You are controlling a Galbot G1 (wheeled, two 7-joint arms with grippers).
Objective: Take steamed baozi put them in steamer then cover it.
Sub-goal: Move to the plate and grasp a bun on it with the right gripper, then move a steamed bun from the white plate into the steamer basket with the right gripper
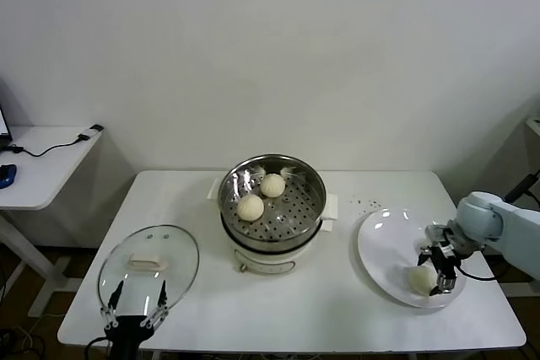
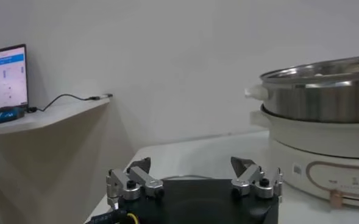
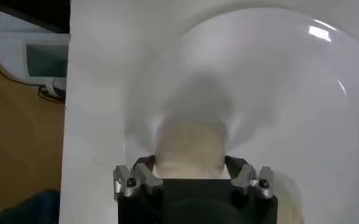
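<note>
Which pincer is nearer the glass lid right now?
Left. The left pincer hovers open at the near edge of the glass lid. The right pincer is across the table, around a baozi on the white plate.

Table [image 1: 337, 309]: white, beneath both grippers.
Plate [image 1: 380, 242]: white, flat on the table, directly under the right gripper [image 1: 440, 274].
Desk [image 1: 42, 166]: white, well beyond the left gripper [image 1: 135, 309], apart from the table.
Mouse [image 1: 7, 175]: blue, on the desk.
Cable [image 1: 59, 145]: black, along the desk top.
Screen [image 2: 6, 76]: lit, at the desk's outer end.
</note>
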